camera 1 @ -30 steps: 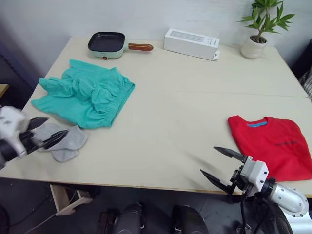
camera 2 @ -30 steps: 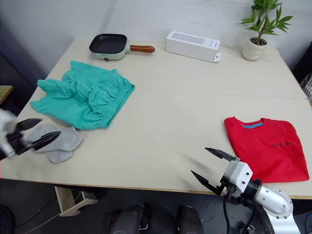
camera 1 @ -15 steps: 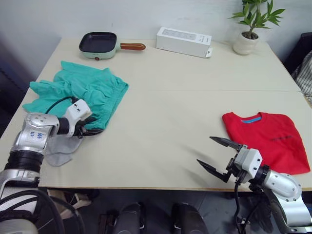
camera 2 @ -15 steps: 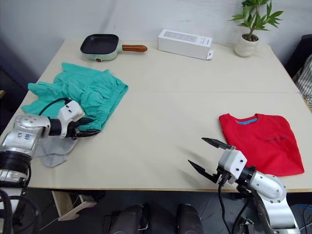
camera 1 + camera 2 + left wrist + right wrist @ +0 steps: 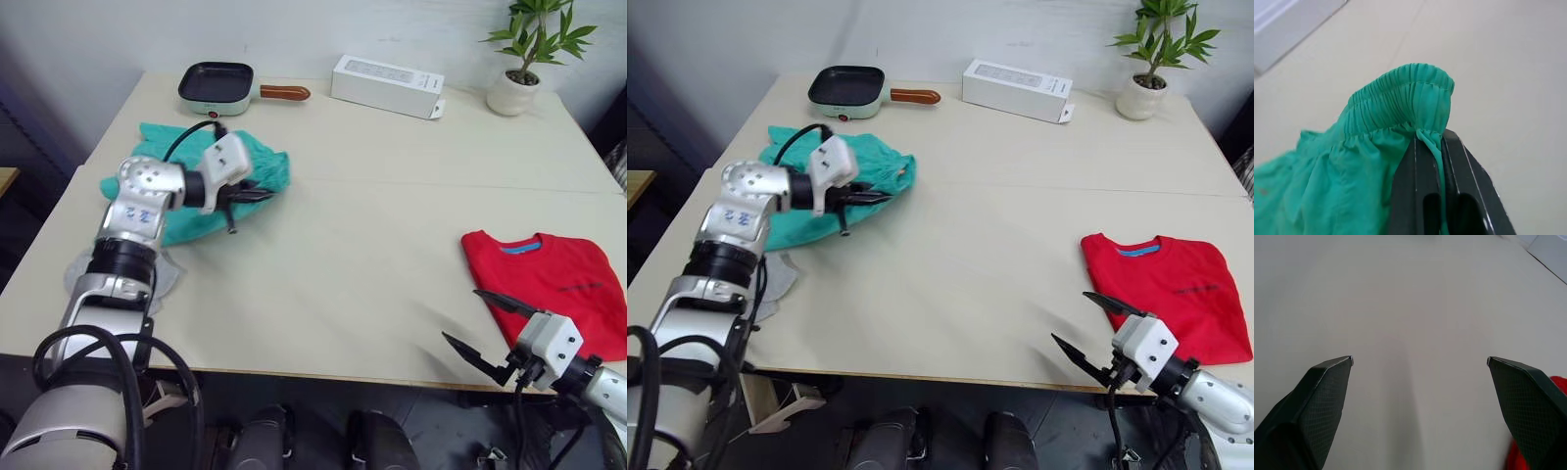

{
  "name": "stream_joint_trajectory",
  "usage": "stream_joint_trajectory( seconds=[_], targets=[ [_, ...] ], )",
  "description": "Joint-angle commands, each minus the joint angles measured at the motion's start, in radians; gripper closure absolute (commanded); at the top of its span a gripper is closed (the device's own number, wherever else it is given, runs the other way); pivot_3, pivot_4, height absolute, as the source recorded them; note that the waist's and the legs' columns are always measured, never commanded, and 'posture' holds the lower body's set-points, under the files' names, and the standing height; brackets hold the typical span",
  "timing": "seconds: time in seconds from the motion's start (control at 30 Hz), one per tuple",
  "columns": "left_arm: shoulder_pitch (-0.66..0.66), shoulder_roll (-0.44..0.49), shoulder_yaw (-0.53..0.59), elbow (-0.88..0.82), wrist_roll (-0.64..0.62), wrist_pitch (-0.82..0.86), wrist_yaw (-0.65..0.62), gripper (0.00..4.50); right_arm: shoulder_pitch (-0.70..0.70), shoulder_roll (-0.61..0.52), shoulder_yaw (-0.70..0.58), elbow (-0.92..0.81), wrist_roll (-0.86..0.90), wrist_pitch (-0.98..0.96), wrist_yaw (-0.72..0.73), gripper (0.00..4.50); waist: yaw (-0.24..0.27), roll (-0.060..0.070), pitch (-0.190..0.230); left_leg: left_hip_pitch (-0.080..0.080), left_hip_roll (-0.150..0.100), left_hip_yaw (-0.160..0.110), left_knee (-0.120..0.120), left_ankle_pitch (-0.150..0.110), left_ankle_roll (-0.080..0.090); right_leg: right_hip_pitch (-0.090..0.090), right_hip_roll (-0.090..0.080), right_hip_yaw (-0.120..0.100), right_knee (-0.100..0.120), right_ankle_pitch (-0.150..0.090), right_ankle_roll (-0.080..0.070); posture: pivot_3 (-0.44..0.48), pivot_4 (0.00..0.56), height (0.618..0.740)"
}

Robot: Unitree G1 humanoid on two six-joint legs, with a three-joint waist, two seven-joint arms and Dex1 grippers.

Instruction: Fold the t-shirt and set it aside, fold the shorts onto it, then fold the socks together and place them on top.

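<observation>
Our left gripper [image 5: 257,195] pinches the gathered waistband of the teal soft-fabric shorts [image 5: 201,186] at far left, ready to carry them toward the folded bright red cotton t-shirt [image 5: 556,290] near right; our right gripper [image 5: 487,329] waits spread.

The left claw [image 5: 257,195], earlier beside the socks [image 5: 165,277], now pinches the shorts' [image 5: 265,168] waistband, bunching them toward the table's [image 5: 372,225] middle.

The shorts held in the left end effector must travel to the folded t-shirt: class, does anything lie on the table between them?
Nothing visible does. Bare table lies between the shorts, clamped in the left end effector, and the t-shirt.
</observation>
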Motion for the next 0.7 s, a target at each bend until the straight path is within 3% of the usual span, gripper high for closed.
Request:
stream_joint_trajectory(
  seconds=[0.03,0.23,0.33,0.43,0.6,0.7],
  targets=[
    [-0.029,-0.079,-0.062,-0.134,-0.032,0.040,-0.087,4.48,0.033,-0.033,-0.086,-0.031,0.036,0.000,0.019,0.00,-0.002,0.000,0.000,0.000,0.000,0.000,0.002,-0.001,0.001,0.000,0.000,0.000,0.000,0.000,0.000,0.000,0.150,0.740],
    [0.093,-0.271,-0.166,-0.305,-0.070,0.155,-0.121,4.48,0.089,-0.041,-0.147,-0.071,0.061,0.050,0.013,0.00,-0.010,0.000,0.000,0.000,0.000,0.002,0.007,-0.004,0.004,0.002,-0.003,0.004,-0.003,0.000,0.002,0.000,0.150,0.740],
    [0.154,-0.359,-0.207,-0.296,-0.055,0.190,-0.067,4.48,0.104,-0.034,-0.148,-0.100,0.064,0.075,0.003,0.00,-0.011,0.001,0.000,0.001,0.003,0.002,0.006,-0.004,0.003,0.001,-0.003,0.008,-0.003,0.000,0.002,0.000,0.150,0.740],
    [0.184,-0.391,-0.210,-0.267,-0.052,0.222,-0.036,4.48,0.123,-0.025,-0.146,-0.119,0.062,0.082,0.002,0.00,-0.009,0.001,0.000,0.001,0.003,0.002,0.007,-0.004,0.003,0.001,-0.003,0.012,-0.002,0.000,0.002,0.000,0.150,0.740],
    [0.222,-0.321,-0.163,-0.336,-0.082,0.227,-0.049,3.24,0.128,-0.006,-0.144,-0.109,0.057,0.068,0.005,0.00,-0.011,0.001,0.000,0.001,0.003,0.002,0.006,-0.005,0.004,0.001,-0.004,0.013,-0.003,0.000,0.002,0.000,0.150,0.740],
    [0.240,-0.212,-0.124,-0.423,-0.119,0.229,-0.119,2.24,0.099,-0.022,-0.148,-0.076,0.059,0.055,0.028,0.00,-0.011,0.001,0.000,0.001,0.004,0.002,0.006,-0.005,0.002,0.001,-0.004,0.013,-0.003,0.000,0.002,0.000,0.150,0.740]
  ],
)
